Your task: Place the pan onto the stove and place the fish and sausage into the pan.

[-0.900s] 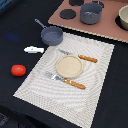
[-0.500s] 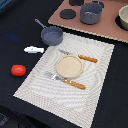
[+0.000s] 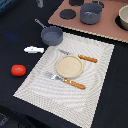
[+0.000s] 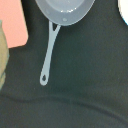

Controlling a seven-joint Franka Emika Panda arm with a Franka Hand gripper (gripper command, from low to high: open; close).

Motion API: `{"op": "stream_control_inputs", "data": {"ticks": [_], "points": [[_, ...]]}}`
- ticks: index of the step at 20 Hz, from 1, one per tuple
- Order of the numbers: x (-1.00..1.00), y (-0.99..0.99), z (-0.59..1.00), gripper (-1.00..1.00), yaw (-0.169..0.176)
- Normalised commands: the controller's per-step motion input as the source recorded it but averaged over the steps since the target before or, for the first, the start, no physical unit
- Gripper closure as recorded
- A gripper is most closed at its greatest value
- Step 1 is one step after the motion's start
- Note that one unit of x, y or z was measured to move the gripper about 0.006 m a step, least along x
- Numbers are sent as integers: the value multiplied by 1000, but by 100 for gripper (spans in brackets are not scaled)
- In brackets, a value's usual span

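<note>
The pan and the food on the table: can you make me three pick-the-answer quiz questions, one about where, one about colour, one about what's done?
1. Where is the pan?
A. on the stove
B. on the dark table by the placemat's corner
C. on the plate

2. What colour is the sausage?
A. red
B. green
C. yellow

3. What is in the pan?
A. the fish
B. the sausage
C. nothing

Answers:
1 B: it stands off the stove, beside the placemat.
2 A: it is a bright red lump.
3 C: its inside is bare, and the fish lies on the table.
</note>
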Motion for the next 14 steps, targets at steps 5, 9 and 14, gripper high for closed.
{"op": "stream_control_inputs", "data": {"ticks": [5, 9, 14], "points": [[-121, -208, -636, -100, -13], [-217, -270, -701, -100, -8], [-335, -178, -587, -100, -1]]}}
